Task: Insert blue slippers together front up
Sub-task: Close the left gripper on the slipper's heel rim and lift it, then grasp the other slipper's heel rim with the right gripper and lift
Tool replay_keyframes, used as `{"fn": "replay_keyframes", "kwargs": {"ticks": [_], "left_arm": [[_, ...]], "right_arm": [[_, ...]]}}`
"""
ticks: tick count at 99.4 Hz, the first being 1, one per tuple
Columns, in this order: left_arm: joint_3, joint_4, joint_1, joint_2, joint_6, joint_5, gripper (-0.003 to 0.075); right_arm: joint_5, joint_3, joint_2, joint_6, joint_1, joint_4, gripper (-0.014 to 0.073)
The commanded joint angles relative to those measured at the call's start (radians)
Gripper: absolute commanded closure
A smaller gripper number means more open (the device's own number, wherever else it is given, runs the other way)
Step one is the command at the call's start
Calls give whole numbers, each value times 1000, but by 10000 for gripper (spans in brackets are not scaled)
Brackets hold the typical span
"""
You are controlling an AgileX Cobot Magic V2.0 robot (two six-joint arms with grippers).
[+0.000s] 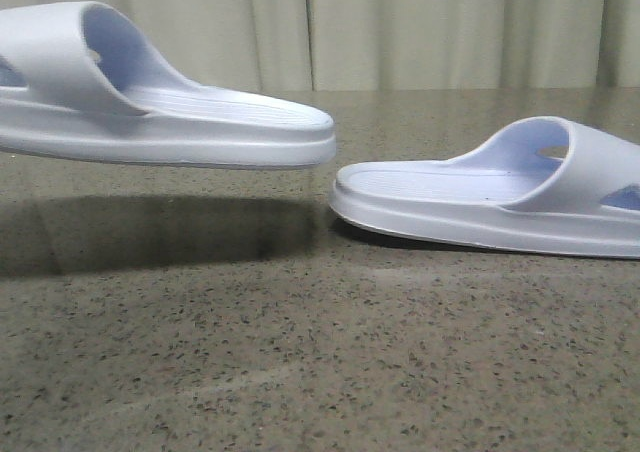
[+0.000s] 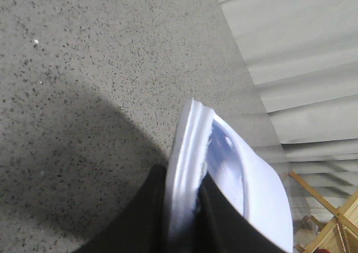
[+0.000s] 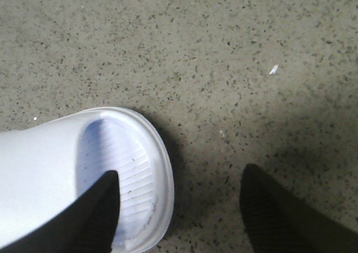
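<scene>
Two pale blue slippers, front view: left slipper raised above the speckled bench, shadow beneath; right slipper resting on the bench, their ends near, not touching. Left wrist view: my left tool clamped on the raised slipper's sole edge. Right wrist view: my right tool spread wide, one finger over the footbed of the resting slipper, the other above bare bench.
</scene>
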Motion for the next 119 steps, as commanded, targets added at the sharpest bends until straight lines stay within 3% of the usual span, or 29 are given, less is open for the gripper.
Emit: {"fn": "replay_keyframes", "kwargs": {"ticks": [1, 71, 119], "left_arm": [[-37, -48, -1, -5, 2, -8, 704], [-37, -48, -1, -5, 2, -8, 704], [-37, -46, -1, -5, 2, -8, 704]], "right_arm": [[-78, -33, 24, 3, -5, 16, 245], [-151, -33, 183, 3, 2, 122, 244], [-182, -33, 228, 3, 129, 180, 245]]}}
